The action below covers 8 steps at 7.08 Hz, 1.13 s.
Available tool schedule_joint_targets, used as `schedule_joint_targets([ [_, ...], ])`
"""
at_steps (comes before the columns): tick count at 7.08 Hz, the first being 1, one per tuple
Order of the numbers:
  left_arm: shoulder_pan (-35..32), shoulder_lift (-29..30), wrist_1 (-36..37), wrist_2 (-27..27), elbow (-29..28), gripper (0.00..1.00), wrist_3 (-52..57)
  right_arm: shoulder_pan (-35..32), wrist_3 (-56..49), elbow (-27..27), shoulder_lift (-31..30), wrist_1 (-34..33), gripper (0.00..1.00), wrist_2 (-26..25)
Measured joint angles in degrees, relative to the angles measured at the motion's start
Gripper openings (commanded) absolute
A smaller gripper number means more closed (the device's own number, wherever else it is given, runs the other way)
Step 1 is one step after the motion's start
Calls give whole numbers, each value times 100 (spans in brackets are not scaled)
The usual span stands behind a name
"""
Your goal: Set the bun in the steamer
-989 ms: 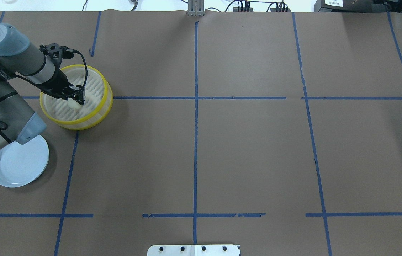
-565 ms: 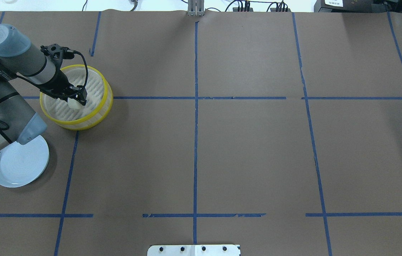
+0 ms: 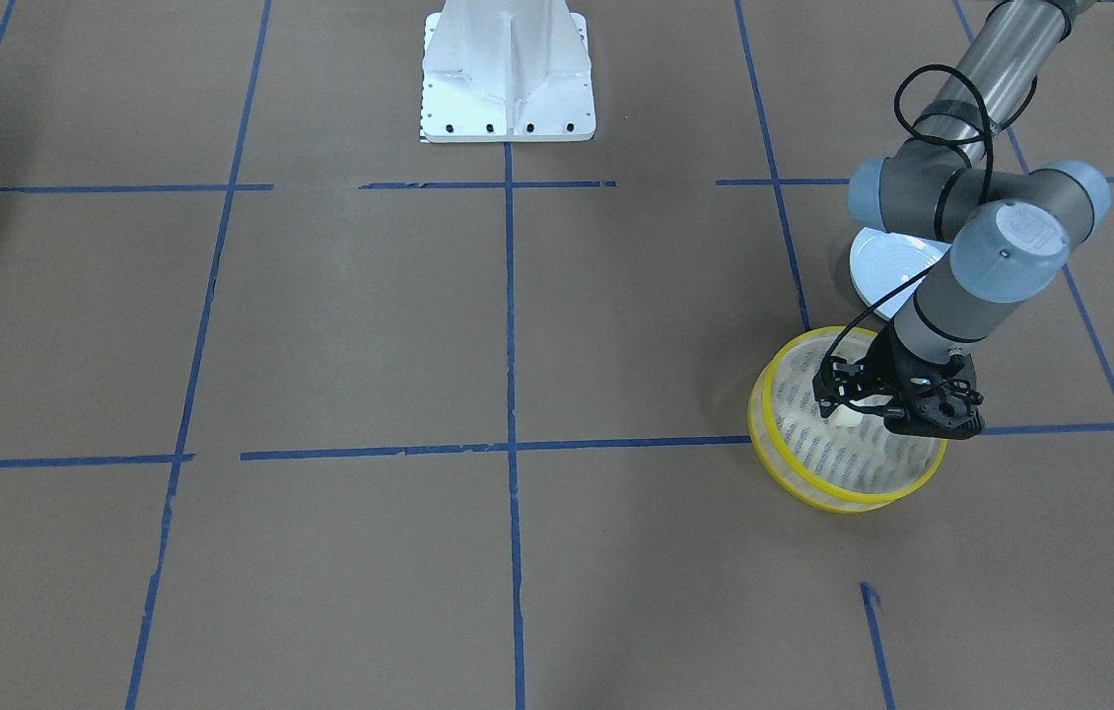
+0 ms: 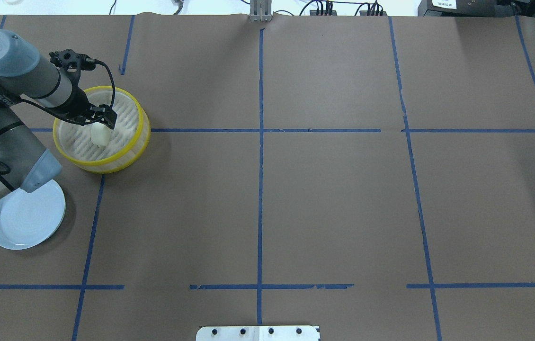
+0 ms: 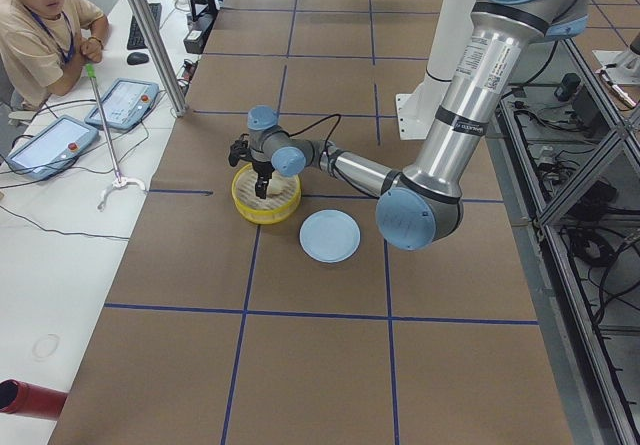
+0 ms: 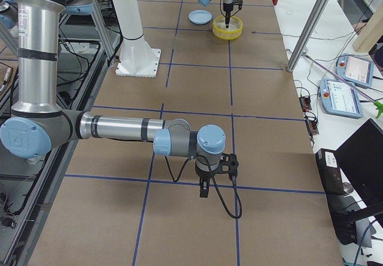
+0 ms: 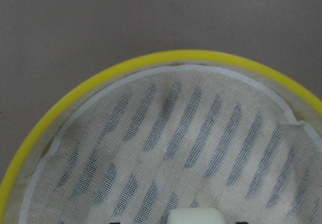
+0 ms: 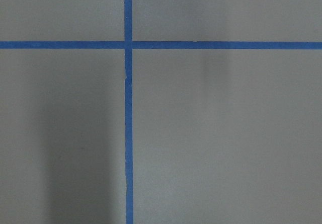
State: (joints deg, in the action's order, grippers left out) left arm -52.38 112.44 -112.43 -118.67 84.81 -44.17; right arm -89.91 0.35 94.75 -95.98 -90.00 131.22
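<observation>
Overhead exterior: the left arm comes in from the left edge. The left gripper hangs over the steamer, which is on the left side of the table. The steamer has yellow rims, a pale wall and a slotted floor, and it sits across a blue tape line on the brown paper. The bun lies on the steamer floor, left of centre, just nearer the robot than the fingertips. It is small, cream-white and blocky. The jaws are parted and do not touch the bun.

Left wrist-mounted: the view looks straight down into the steamer. A white mesh liner covers the slots, and its edge is rucked up against the wall. The top of the bun shows at the bottom edge, centred, with liner visible on either side of it. The dark slivers at the bottom corners of that patch are too small to read.

Exterior front-facing: the gripper body is above the steamer's interior. A pale bit of bun shows on the floor beneath it. The pale blue plate lies on the robot's side of the steamer, near it and partly hidden by the arm.

Exterior right: the right arm is the near one. The right gripper points down well above the paper, beside a tape line and well apart from the steamer. I cannot tell whether its fingers are apart or together. The right wrist view shows only paper and a tape crossing.
</observation>
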Motion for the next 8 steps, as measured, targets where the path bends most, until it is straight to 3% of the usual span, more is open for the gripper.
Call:
schedule_joint_targets([
  [2, -285, -87, 48, 67, 451, 99, 27, 0, 0, 0, 0, 0, 100, 0],
  [4, -654, -638, 83, -24, 1009, 99, 289, 0, 0, 0, 0, 2, 100, 0],
  [8, -2233, -2053, 99, -903, 1223, 99, 2749, 0, 0, 0, 3, 0, 100, 0],
])
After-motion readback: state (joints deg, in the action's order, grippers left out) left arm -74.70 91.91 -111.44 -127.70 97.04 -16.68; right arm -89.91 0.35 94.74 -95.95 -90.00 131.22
